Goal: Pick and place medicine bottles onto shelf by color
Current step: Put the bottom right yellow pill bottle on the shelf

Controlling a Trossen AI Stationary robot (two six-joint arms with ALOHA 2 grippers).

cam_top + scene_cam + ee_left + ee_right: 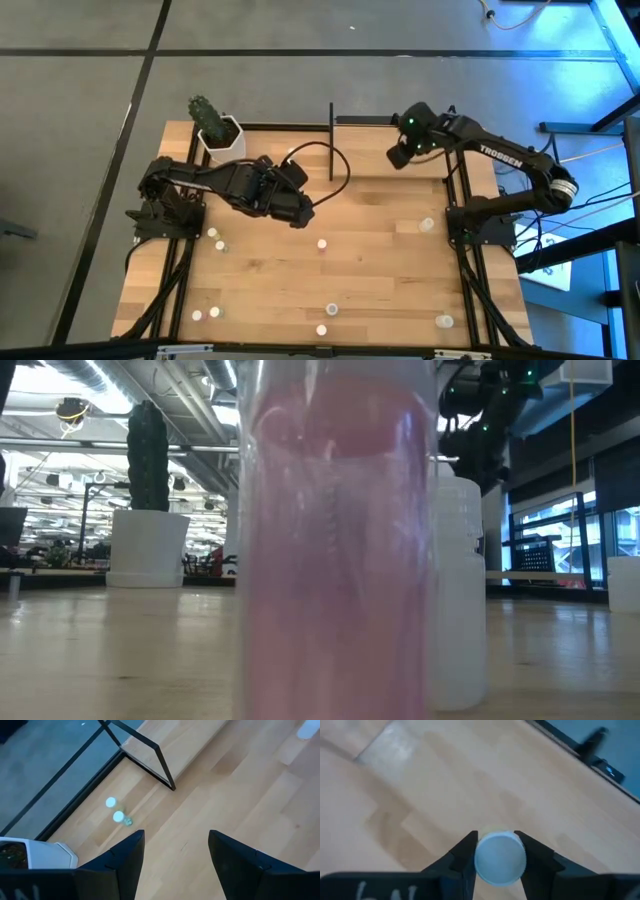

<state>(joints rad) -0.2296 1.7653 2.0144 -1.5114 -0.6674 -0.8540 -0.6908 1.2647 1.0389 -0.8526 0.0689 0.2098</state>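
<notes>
A small whitish round-capped medicine bottle (500, 858) was pinched between the right gripper's (500, 857) jaws above the light-wood shelf board (445, 780). The left gripper (176, 857) was held spread, empty, over the wooden tabletop (380, 270).

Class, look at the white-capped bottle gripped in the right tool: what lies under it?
Under the white-capped bottle held by the right tool lies light wood board. The spot directly beneath it is hidden by the bottle itself.
</notes>
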